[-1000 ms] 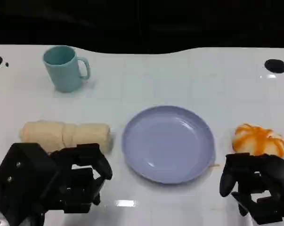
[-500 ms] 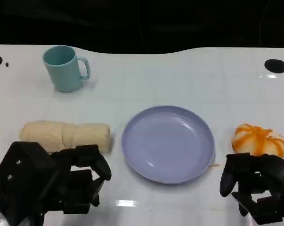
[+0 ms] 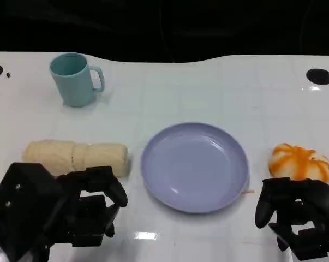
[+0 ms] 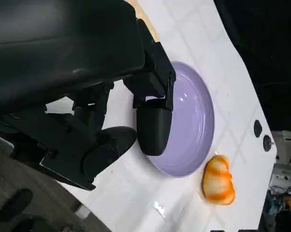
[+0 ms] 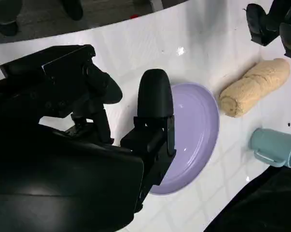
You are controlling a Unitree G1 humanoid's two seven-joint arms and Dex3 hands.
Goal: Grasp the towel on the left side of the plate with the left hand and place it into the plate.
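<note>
A rolled beige towel lies on the white table, just left of the lavender plate. The same towel and plate appear in the right wrist view. My left hand sits at the near left edge, just in front of the towel, fingers closed and holding nothing. My right hand rests at the near right with its fingers apart and empty. In the left wrist view my left hand reaches over the table toward the plate.
A teal mug stands at the far left. An orange-and-white bun lies right of the plate, close behind my right hand. Black holes mark the table's far corners.
My left hand has shifted very slightly to the left. The towel, plate and right hand are unchanged.
</note>
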